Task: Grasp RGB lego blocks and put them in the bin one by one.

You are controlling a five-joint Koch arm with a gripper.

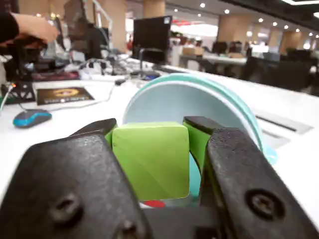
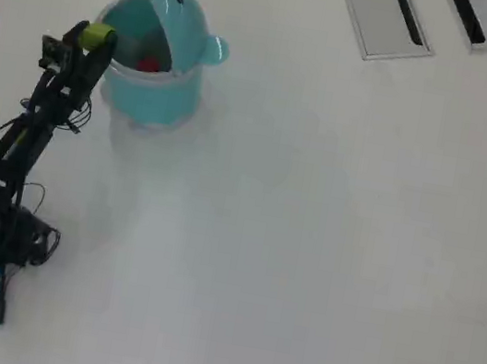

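A yellow-green block (image 1: pixel 151 159) is held clamped in the gripper (image 1: pixel 152 130) at the open rim of the teal bin (image 2: pixel 150 96) on the white table (image 2: pixel 310 231); a red block (image 2: pixel 149 63) is seen inside.

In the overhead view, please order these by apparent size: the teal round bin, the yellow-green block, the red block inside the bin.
1. Teal round plastic bin, clearly largest.
2. Yellow-green plastic block, held at the bin's rim.
3. Red block, though partly hidden inside the bin, so its rank below the yellow-green one is unsure.
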